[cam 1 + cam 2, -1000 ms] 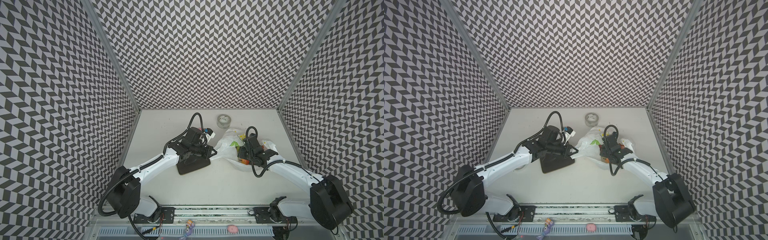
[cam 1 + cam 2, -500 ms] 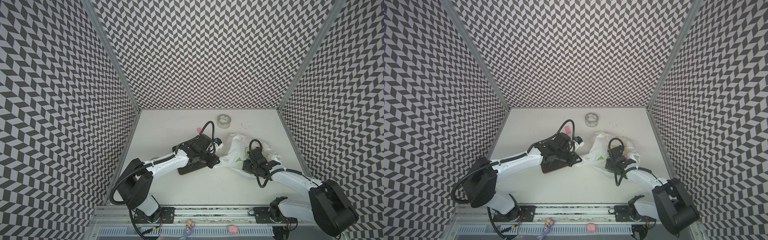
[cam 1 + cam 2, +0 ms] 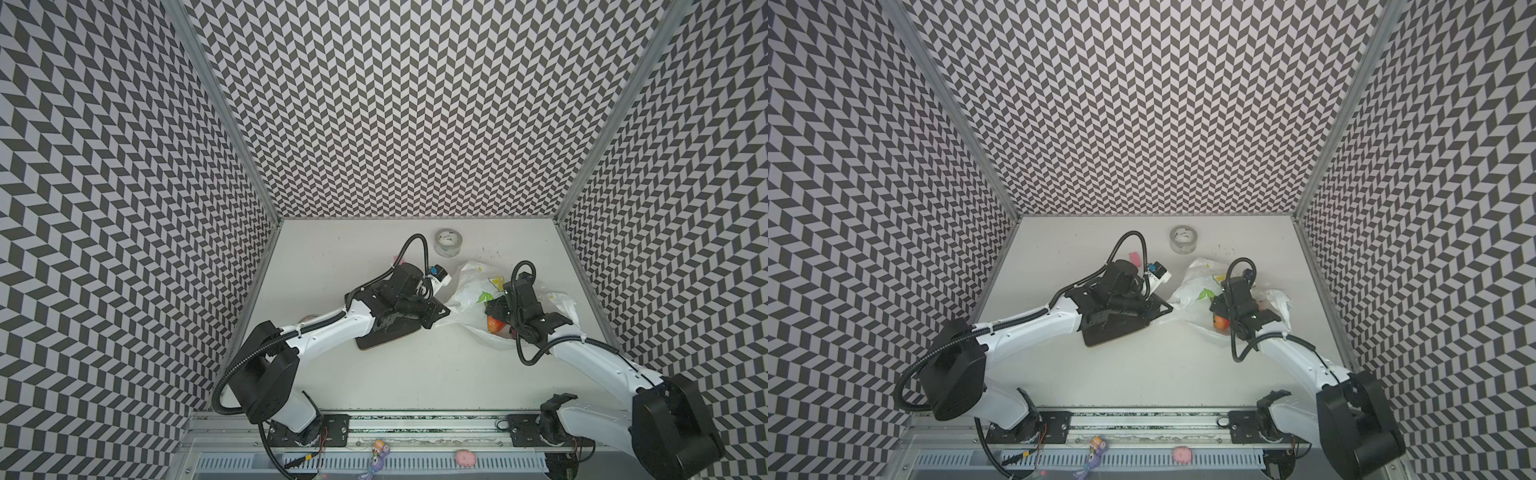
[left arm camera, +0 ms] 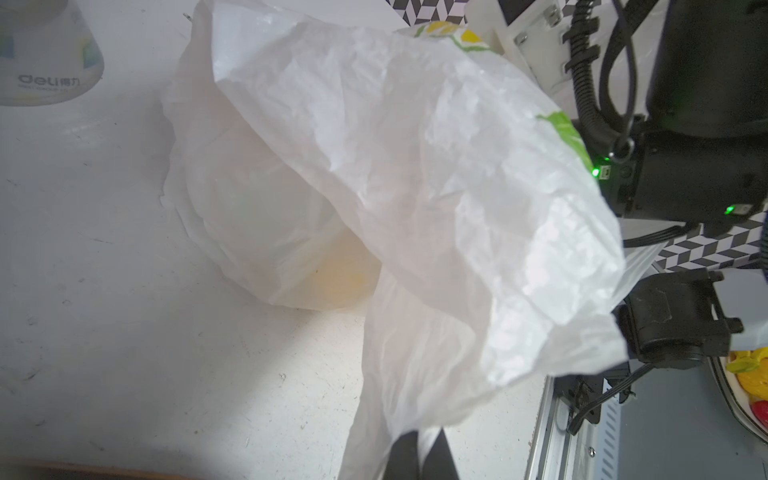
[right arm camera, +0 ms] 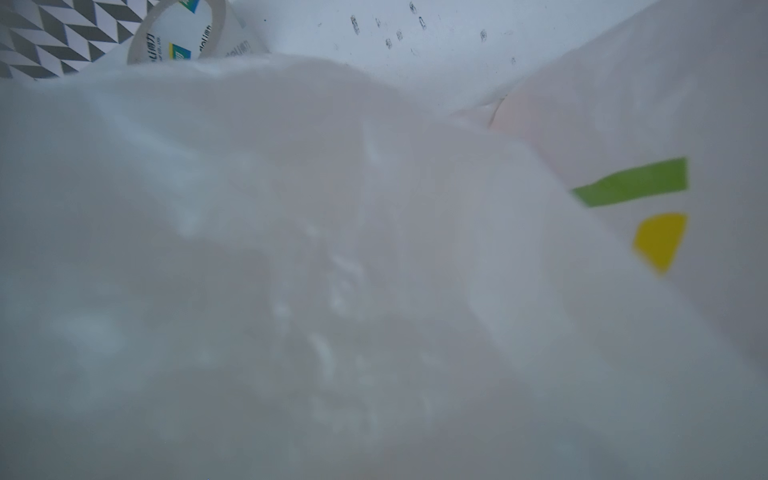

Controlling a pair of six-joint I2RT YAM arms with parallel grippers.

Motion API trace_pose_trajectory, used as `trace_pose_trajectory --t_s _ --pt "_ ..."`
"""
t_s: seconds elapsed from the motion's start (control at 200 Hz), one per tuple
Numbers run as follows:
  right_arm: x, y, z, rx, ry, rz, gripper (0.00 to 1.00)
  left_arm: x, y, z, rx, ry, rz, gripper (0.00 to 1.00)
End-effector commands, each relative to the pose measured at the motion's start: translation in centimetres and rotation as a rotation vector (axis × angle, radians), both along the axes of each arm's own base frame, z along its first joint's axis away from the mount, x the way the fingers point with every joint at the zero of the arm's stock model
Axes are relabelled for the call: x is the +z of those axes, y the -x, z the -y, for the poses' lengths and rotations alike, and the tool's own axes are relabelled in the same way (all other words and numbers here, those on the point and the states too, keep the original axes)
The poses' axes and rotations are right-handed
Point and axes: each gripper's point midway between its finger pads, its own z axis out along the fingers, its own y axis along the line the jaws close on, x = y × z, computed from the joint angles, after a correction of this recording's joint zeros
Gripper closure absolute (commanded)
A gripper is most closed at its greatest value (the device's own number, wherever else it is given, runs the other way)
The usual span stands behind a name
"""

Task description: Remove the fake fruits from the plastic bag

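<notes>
Barely started. Pinching the thin white lemon-print plastic bag (image 3: 469, 291) on the desk (image 3: 415, 374) with left fingers (image 4: 401, 455) clamped on its handle. Reaching into its mouth with right fingers, buried: cannot tell whether apart. Spotting glossy red-orange fake fruits (image 3: 493, 323) inside the bag, none out yet.

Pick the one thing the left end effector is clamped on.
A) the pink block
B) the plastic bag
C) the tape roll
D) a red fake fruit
B: in the left wrist view the left end effector is shut on a strip of the plastic bag, and in both top views the bag is stretched toward it.
</notes>
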Motion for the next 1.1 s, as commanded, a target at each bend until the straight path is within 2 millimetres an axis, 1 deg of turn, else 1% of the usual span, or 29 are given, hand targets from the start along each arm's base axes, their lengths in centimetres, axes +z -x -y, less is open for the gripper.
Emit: trace_pose_trajectory --t_s 0.0,0.105,0.275,0.391,0.461,0.591,0.656,0.726,0.816,0.886,0.951,1.031,1.097 --pt "1.4 -2.0 -0.8 -0.078 -0.108 0.056 0.17 0.7 0.2 0.3 -0.001 0.035 0.012 1.0" --pt "0.5 -2.3 -0.9 -0.164 -0.184 0.034 0.15 0.7 0.1 0.4 -0.001 0.038 0.014 1.0" --pt "-1.0 -2.8 -1.0 -0.274 -0.27 -0.02 0.15 0.8 0.2 0.2 -0.001 0.04 0.016 1.0" --pt "-1.7 -3.3 -1.9 -0.292 -0.318 -0.071 0.15 0.9 0.4 0.0 0.002 0.041 0.019 1.0" --pt "-2.6 -3.5 -2.4 -0.298 -0.337 -0.115 0.15 1.0 0.4 -0.1 0.001 0.039 0.023 1.0" --pt "-4.2 -4.1 -2.8 -0.304 -0.337 -0.156 0.15 1.2 0.5 -0.3 0.004 0.039 0.031 1.0" --pt "-4.9 -4.4 -2.7 -0.31 -0.319 -0.155 0.15 1.4 0.5 -0.4 0.006 0.041 0.035 1.0" --pt "-5.8 -4.6 -2.3 -0.318 -0.287 -0.165 0.17 1.7 0.5 -0.4 0.009 0.045 0.043 1.0" --pt "-6.7 -4.6 -2.1 -0.311 -0.258 -0.181 0.26 2.1 0.4 -0.5 0.02 0.05 0.049 1.0" --pt "-6.7 -4.6 -2.0 -0.306 -0.25 -0.177 0.31 2.4 0.1 -0.6 0.04 0.057 0.055 1.0" --pt "-6.3 -4.7 -2.0 -0.295 -0.247 -0.164 0.38 2.7 -0.4 -0.7 0.066 0.065 0.058 1.0" --pt "-5.2 -4.9 -2.0 -0.271 -0.244 -0.136 0.44 2.8 -0.9 -0.7 0.099 0.07 0.057 1.0" --pt "-3.8 -5.1 -2.0 -0.249 -0.24 -0.103 0.48 2.8 -1.6 -0.9 0.133 0.067 0.055 1.0"
